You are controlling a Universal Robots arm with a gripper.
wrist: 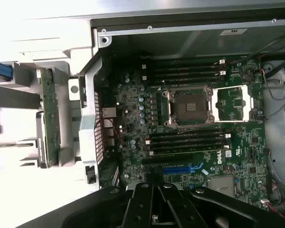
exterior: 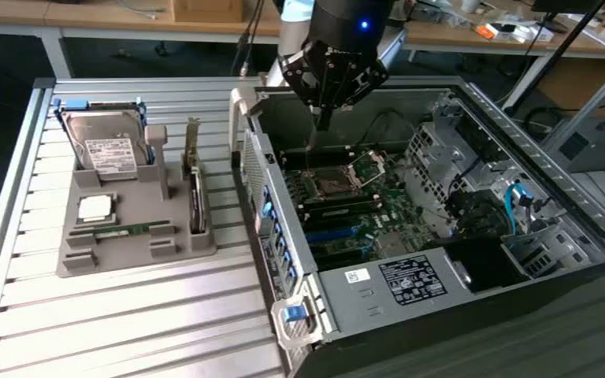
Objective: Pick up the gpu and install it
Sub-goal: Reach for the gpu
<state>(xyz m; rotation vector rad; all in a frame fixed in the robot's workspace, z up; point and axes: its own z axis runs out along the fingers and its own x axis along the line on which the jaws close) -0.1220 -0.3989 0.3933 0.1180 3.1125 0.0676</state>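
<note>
Exterior view: gpu (exterior: pixel 194 189) stands in holder (exterior: pixel 124 253), well apart from closed gripper (exterior: pixel 324 124).

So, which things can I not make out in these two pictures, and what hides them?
gpu faces: exterior view, it stands edge-on in the grey holder.
Motherboard past the blue slot: wrist view, the shut gripper covers it.
Hard drive label print: exterior view, too small to read.
Case near end: exterior view, cut off by the bottom edge.
</note>
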